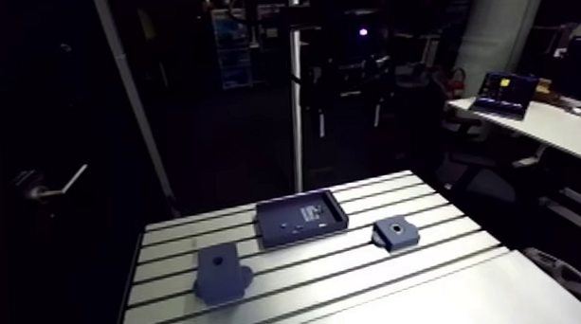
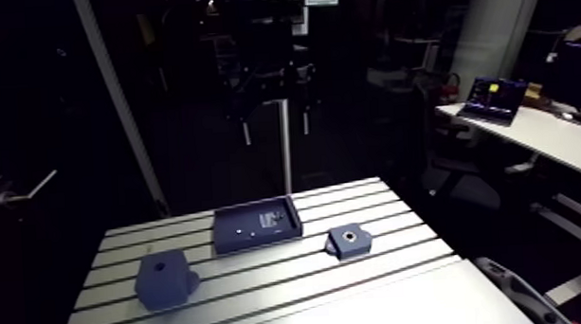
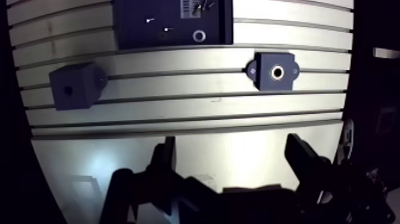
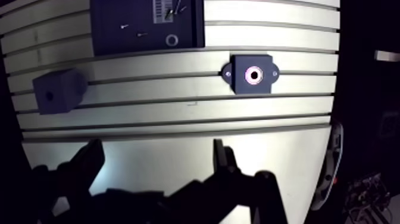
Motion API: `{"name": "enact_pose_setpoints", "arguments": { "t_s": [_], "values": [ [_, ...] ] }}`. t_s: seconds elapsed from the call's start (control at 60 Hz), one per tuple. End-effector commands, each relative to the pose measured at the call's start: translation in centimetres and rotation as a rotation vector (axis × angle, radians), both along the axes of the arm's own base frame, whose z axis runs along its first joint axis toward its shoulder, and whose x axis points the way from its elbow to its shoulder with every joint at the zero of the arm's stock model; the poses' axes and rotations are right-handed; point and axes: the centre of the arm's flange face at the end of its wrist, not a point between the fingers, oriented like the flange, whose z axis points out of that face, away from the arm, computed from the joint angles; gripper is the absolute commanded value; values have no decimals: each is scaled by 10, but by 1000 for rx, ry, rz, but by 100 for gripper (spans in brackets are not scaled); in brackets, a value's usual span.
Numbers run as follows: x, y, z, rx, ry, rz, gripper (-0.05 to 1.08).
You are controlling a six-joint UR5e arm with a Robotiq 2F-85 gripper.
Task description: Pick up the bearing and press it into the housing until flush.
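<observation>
My hand (image 3: 231, 143) hangs wide open over the worktop (image 3: 178, 83), holding nothing. The bearing (image 3: 199, 36), a small ring, lies in the dark tray (image 3: 131, 39) ahead of my fingers. In the arm view the tray sits mid-frame, the housing (image 3: 275, 72) just right of it, and a dark block (image 3: 74, 87) lower left.

Tray (image 2: 257, 240), housing (image 2: 348, 242), block (image 2: 164, 280) on table (image 2: 292, 301)
</observation>
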Motion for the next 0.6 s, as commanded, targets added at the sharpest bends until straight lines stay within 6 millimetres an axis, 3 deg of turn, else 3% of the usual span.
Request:
{"name": "enact_pose_setpoints", "arguments": {
  "t_s": [0.017,0.383,0.6],
  "values": [
    [6,-16,40,-8,58,14,1],
    [7,-21,51,-27,74,5,1],
    [12,-38,49,-53,66,33,1]
  ]
}}
